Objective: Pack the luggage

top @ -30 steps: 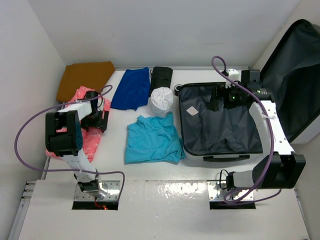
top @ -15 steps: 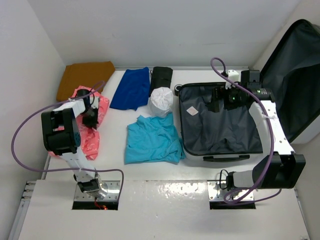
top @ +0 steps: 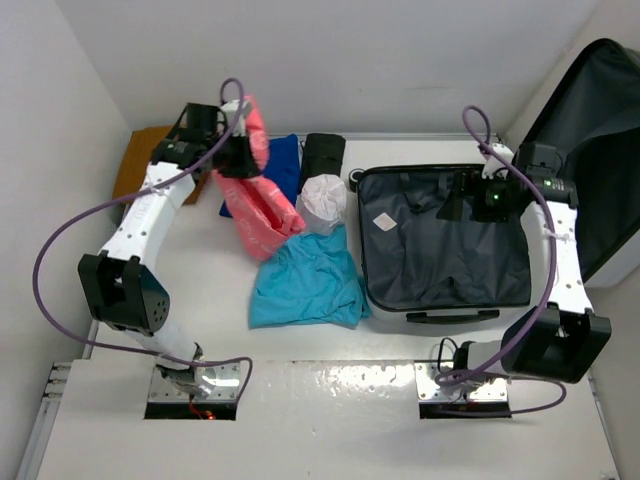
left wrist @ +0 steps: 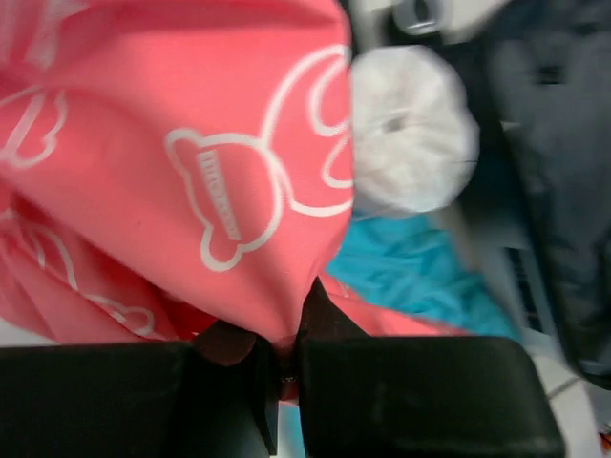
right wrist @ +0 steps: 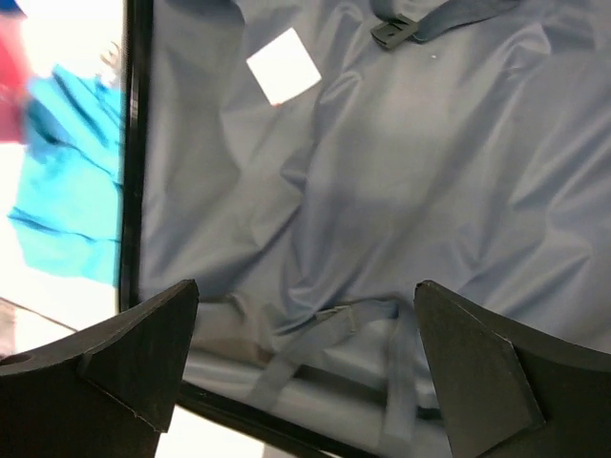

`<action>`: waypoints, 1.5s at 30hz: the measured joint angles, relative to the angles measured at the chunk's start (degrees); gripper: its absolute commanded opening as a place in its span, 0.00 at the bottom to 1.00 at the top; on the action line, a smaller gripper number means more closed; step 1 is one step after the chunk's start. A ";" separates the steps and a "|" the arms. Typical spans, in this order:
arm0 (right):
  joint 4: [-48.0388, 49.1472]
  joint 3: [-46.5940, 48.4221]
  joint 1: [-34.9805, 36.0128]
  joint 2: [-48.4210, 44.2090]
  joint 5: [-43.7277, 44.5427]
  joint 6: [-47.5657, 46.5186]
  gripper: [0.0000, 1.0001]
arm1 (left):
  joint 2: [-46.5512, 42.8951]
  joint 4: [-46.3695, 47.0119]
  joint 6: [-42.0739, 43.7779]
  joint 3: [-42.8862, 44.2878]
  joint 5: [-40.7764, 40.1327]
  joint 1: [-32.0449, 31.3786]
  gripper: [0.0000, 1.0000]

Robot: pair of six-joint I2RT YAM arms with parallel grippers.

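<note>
The luggage lies open on the right of the table, its dark grey lining bare except for straps and a white tag. Its lid stands up at the far right. My left gripper is shut on a pink garment with white prints, which hangs lifted above the table's back middle. In the left wrist view the pink garment bunches out of the shut left gripper. Over the lining hovers my right gripper, open and holding nothing.
A turquoise shirt lies left of the luggage, with a white rolled item behind it. A blue cloth, a black roll and a brown cloth sit along the back. Walls close in on the left and behind.
My left gripper shut on the pink garment at the table's left side, then lifted it back and to the right. The right arm shifted slightly to the right.
</note>
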 measured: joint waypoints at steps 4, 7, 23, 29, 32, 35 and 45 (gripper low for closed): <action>-0.02 0.66 -3.06 -0.39 -4.94 2.62 0.98 | 0.79 -0.76 -3.15 5.68 0.83 -8.48 0.00; -0.07 1.44 -4.00 -1.09 -8.52 3.89 1.00 | 3.02 -1.27 -4.79 9.25 0.35 -13.40 0.00; 8.61 -7.21 -6.47 -6.12 -20.87 15.63 1.00 | 24.13 -1.14 -11.82 22.10 -4.20 -35.91 0.00; 16.28 -16.63 -3.17 -4.72 -22.27 26.62 1.00 | 25.59 5.62 -15.28 19.37 -0.55 -36.61 0.00; 20.41 -18.43 -2.89 -2.67 -21.62 31.82 1.00 | 25.59 10.16 -17.20 17.00 0.96 -36.74 0.00; 24.30 -20.11 -4.15 -2.43 -20.00 35.56 1.00 | 25.94 12.44 -19.56 17.42 1.99 -37.16 0.00; 29.46 -23.98 -7.98 -5.99 -16.46 39.41 1.00 | 33.53 22.84 -27.85 21.40 7.28 -38.69 1.00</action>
